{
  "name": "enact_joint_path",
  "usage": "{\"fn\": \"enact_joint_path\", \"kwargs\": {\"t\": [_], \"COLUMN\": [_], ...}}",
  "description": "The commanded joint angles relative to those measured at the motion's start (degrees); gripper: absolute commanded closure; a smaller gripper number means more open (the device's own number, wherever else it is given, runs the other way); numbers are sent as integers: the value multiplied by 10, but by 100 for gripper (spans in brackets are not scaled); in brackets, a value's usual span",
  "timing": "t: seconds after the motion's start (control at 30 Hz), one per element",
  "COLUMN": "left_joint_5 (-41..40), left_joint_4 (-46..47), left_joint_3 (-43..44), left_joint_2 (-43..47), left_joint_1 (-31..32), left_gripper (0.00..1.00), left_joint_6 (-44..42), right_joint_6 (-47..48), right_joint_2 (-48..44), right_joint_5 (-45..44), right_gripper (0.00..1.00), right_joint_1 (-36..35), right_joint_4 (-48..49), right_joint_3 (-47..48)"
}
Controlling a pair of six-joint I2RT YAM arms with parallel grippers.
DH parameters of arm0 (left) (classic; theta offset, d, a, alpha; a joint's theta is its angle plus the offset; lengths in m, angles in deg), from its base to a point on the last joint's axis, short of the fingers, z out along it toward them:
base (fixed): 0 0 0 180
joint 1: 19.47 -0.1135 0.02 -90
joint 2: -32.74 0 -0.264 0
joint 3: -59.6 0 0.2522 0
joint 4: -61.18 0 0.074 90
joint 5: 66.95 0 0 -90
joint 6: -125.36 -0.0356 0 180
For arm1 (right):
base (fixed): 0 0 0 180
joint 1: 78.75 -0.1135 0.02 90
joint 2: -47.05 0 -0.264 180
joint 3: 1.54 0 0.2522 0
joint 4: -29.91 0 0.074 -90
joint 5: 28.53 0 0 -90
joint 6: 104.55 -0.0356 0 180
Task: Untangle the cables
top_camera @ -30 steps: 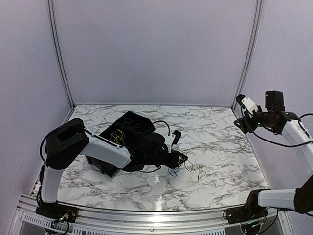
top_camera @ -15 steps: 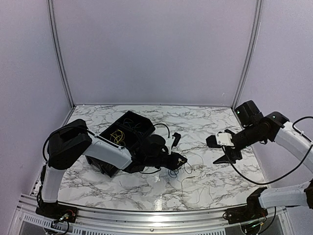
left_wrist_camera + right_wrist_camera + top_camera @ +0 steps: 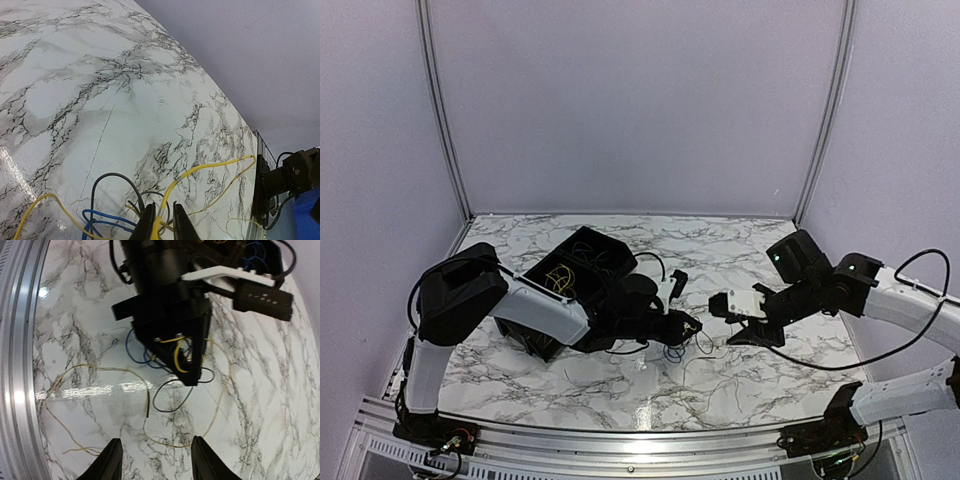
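So the cables are a small knot of blue, black and yellow wire lying on the table just below the middle of the overhead shot, right at the tip of the left gripper. Its jaws are pinched almost together on one yellow cable. In the left wrist view you can see it run up from between the two fingers and arc off to the right, with blue and black loops bunched just left of them. A loose yellow strand trails off the knot across the marble toward the left of the right wrist view, and a few more thin strands lie below and right of the knot in the overhead shot. The right gripper hangs just right of the knot, pointed at it, jaws apart with nothing between them. Up and left of the knot there's a black box with more yellow and blue wire inside.
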Motion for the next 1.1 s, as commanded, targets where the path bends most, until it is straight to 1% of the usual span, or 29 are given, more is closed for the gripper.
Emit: {"fn": "enact_joint_path", "kwargs": {"t": [0.0, 0.07, 0.13, 0.2, 0.3, 0.37, 0.43, 0.5, 0.57, 0.63, 0.67, 0.7, 0.73, 0.77, 0.87, 0.97, 1.07], "left_joint_5": [2, -1, -2, -2, -1, -1, -2, -3, -4, -2, -3, -3, -4, -3, 1, 6, 10], "left_joint_4": [5, 5, 4, 5, 4, 4, 5, 5, 5, 5, 5, 4, 4, 5, 4, 4, 4], "left_joint_3": [-6, -10, -11, -9, -5, -4, -3, -2, 0, 1, 1, 0, -1, -1, -3, -10, -16], "left_joint_2": [0, 3, 4, 4, 1, 1, 0, 0, 0, 0, -1, -1, -1, -2, -12, -17, -19], "left_joint_1": [-3, -4, -4, -3, -3, -4, -3, -4, -3, -4, -4, -5, -5, -6, -13, -17, -18], "left_gripper": [85, 84, 84, 84, 84, 84, 83, 83, 83, 82, 80, 78, 75, 74, 69, 68, 70], "left_joint_6": [1, 0, 0, 0, -1, -2, -2, -3, -7, -8, -9, -9, -8, -7, 4, 5, -4], "right_joint_6": [-200, -222, -245, -260, -240, -247, -249, -245, -238, -235, -237, -244, -250, -254, -263, -285, -279], "right_joint_2": [-35, -25, 6, 23, 39, 49, 60, 71, 81, 89, 92, 94, 93, 91, 78, 74, 88], "right_joint_5": [-55, -51, -63, -53, -17, -31, -46, -45, -31, -19, -19, -20, -19, -14, 35, 80, 112], "right_gripper": [47, 41, 36, 30, 28, 26, 28, 33, 42, 56, 66, 80, 98, 100, 100, 100, 100], "right_joint_1": [34, 48, 52, 63, 66, 67, 68, 67, 68, 68, 68, 68, 68, 67, 68, 67, 68], "right_joint_4": [114, 121, 128, 142, 141, 151, 162, 168, 170, 174, 178, 179, 177, 170, 125, 73, 20], "right_joint_3": [0, -3, -1, -7, -22, -28, -30, -33, -34, -36, -37, -36, -30, -17, 61, 181, 338]}}
